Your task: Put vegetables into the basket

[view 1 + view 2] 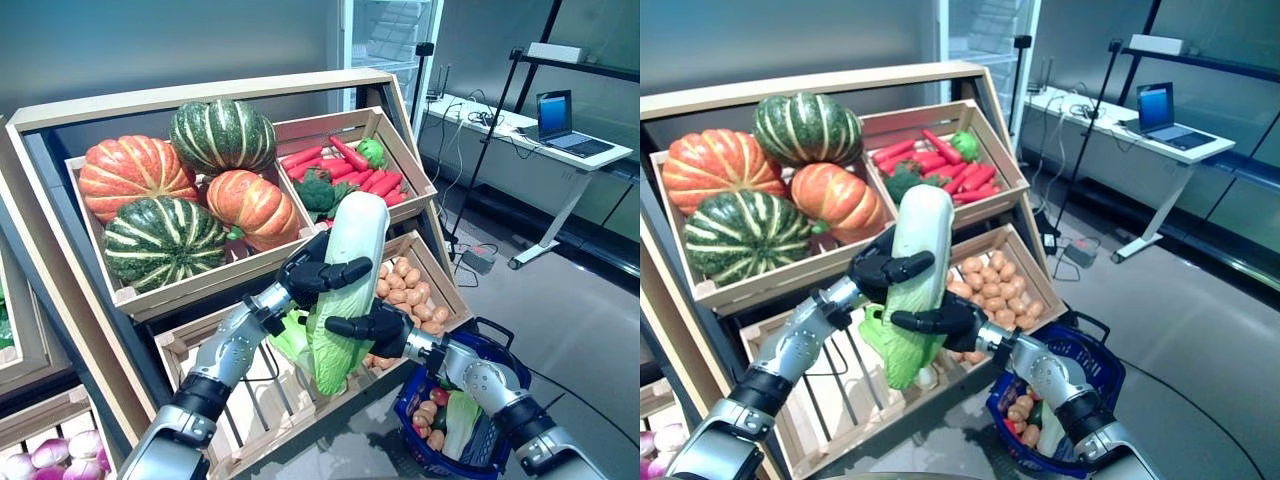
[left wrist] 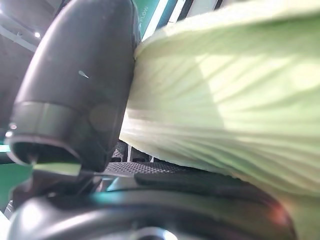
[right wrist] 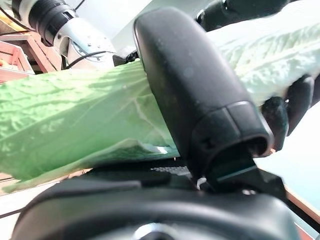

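- Napa cabbage (image 1: 345, 290) held upright in the air in front of the wooden display stand (image 1: 60, 250), white stem end up, green leafy end hanging down.
- Left hand (image 1: 318, 272) wrapped round the upper half of the cabbage, fingers curled across its front; left wrist view shows the thumb pressed against the pale leaf ribs.
- Right hand (image 1: 372, 327) clamped on the cabbage lower down, just beneath the left hand, fingers curled round the green part; right wrist view shows its thumb lying over the leaves and the left hand's fingers gripping farther along.
- Both hands on the same cabbage, close together, one above the other.
- Blue basket (image 1: 500, 345) at lower right, under the right forearm and below the cabbage. Already holds a second cabbage (image 1: 460, 420), several potatoes (image 1: 428, 412) and something red I cannot identify.
- Stand, upper left crate: four pumpkins (image 1: 180, 190), two orange, two striped dark green.
- Upper right crate: red carrots (image 1: 345, 165) with green vegetables (image 1: 318, 190) among them, partly hidden behind the cabbage top.
- Lower right crate: brown potatoes (image 1: 410, 290), just behind and beside the hands.
- Lower left crate (image 1: 250, 400): slatted bottom showing, cabbage's leafy end hanging in front of it.
- Purple onions (image 1: 50, 455) in a bin at the far lower left.
- Background right: white bench (image 1: 520, 140) carrying an open laptop (image 1: 562, 120).
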